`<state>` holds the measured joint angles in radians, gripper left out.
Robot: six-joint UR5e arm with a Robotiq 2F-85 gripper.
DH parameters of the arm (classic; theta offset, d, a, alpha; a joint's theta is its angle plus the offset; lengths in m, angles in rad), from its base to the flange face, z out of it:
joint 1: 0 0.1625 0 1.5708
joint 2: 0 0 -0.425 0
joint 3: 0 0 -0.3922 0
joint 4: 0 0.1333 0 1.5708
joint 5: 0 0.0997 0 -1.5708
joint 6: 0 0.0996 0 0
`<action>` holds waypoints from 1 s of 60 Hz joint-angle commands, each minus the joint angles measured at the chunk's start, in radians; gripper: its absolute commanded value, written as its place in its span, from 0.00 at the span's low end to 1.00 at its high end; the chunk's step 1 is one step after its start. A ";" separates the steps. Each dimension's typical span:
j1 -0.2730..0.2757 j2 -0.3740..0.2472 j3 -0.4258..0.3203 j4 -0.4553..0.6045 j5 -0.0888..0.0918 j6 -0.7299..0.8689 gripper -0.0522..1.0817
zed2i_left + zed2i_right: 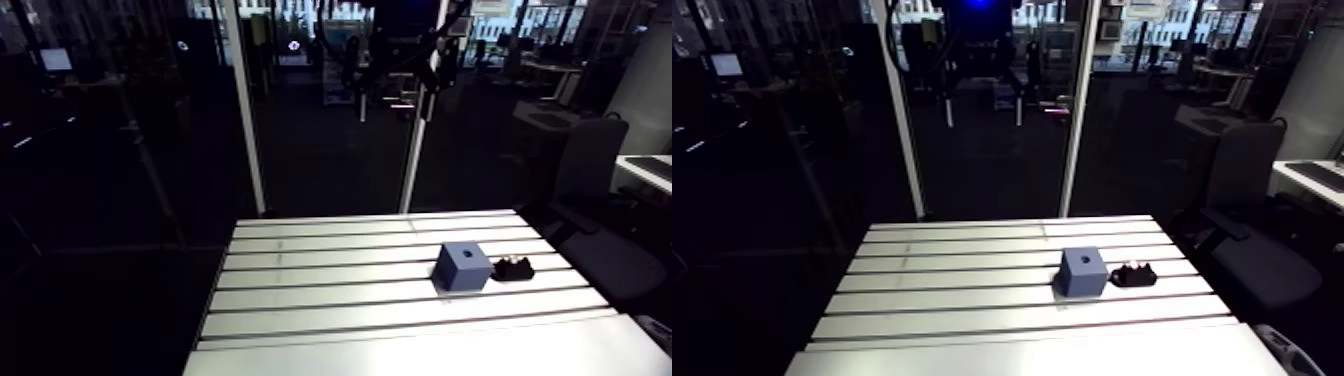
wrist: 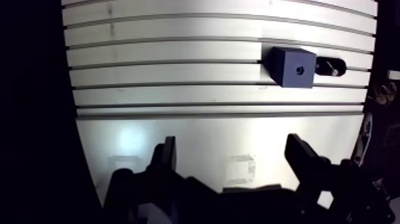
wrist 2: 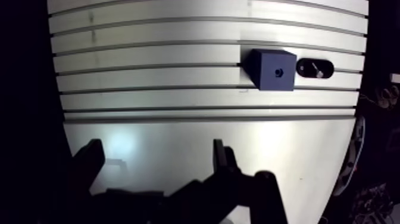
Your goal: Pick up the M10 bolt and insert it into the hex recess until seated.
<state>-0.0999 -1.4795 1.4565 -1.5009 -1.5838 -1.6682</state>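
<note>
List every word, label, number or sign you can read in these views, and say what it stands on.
None: no text can be read on anything in the work area.
The blue block has plain faces, with only a hole in one.
The black holder beside it, the slotted table and the open hand bear no legible marking.

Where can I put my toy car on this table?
The slotted table is bare from its side edge to the blue block. The smooth strip under the open gripper is bare too. It's crowded only where the black holder sits beside the block.
</note>
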 commanded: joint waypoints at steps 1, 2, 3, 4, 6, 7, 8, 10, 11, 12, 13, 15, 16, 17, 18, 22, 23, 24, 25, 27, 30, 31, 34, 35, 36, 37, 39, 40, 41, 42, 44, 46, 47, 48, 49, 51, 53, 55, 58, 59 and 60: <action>0.048 -0.044 0.003 0.002 -0.003 0.054 0.05; 0.048 -0.044 0.003 0.002 -0.003 0.054 0.05; 0.048 -0.044 0.003 0.002 -0.003 0.054 0.05; 0.048 -0.044 0.003 0.002 -0.003 0.054 0.05; 0.048 -0.044 0.003 0.002 -0.003 0.054 0.05; 0.048 -0.044 0.003 0.002 -0.003 0.054 0.05; 0.048 -0.044 0.003 0.002 -0.003 0.054 0.05; 0.048 -0.044 0.003 0.002 -0.003 0.054 0.05; 0.048 -0.044 0.003 0.002 -0.003 0.054 0.05; 0.048 -0.043 0.003 0.002 -0.003 0.054 0.05; 0.048 -0.043 0.003 0.002 -0.003 0.054 0.05; 0.048 -0.043 0.003 0.002 -0.003 0.054 0.05; 0.048 -0.043 0.003 0.002 -0.003 0.054 0.05; 0.048 -0.043 0.003 0.002 -0.003 0.054 0.05; 0.048 -0.043 0.003 0.002 -0.003 0.054 0.05; 0.048 -0.043 0.002 0.002 -0.004 0.054 0.05; 0.048 -0.043 0.002 0.002 -0.005 0.054 0.05; 0.048 -0.043 0.002 0.002 -0.005 0.054 0.05; 0.048 -0.043 0.002 0.002 -0.006 0.054 0.05; 0.048 -0.043 0.003 0.002 -0.006 0.054 0.05; 0.048 -0.043 0.003 0.002 -0.006 0.052 0.05; 0.048 -0.043 0.004 0.002 -0.007 0.052 0.05; 0.048 -0.043 0.005 0.002 -0.008 0.051 0.05; 0.048 -0.043 0.005 0.002 -0.009 0.051 0.05; 0.048 -0.043 0.003 0.002 -0.009 0.051 0.05; 0.048 -0.043 0.003 0.002 -0.009 0.051 0.05; 0.048 -0.043 0.003 0.002 -0.012 0.051 0.05; 0.048 -0.043 0.003 0.000 -0.014 0.049 0.05; 0.048 -0.043 0.003 0.000 -0.014 0.049 0.05; 0.048 -0.043 0.003 0.000 -0.014 0.048 0.05; 0.048 -0.043 0.003 0.000 -0.016 0.040 0.05; 0.048 -0.043 0.003 0.000 -0.018 0.023 0.05; 0.046 -0.042 0.004 0.000 -0.022 0.003 0.05; 0.046 -0.042 0.004 0.000 -0.022 0.003 0.05; 0.041 -0.041 0.006 0.000 -0.024 -0.016 0.05; 0.036 -0.043 0.007 0.000 -0.026 -0.034 0.05; 0.034 -0.044 0.009 0.000 -0.025 -0.051 0.05; 0.030 -0.044 0.010 0.000 -0.025 -0.064 0.05; 0.023 -0.046 0.012 0.000 -0.026 -0.075 0.05; 0.015 -0.046 0.015 0.000 -0.026 -0.084 0.06; 0.015 -0.046 0.015 0.000 -0.026 -0.084 0.06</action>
<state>-0.0609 -1.5229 1.4632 -1.5007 -1.6045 -1.6814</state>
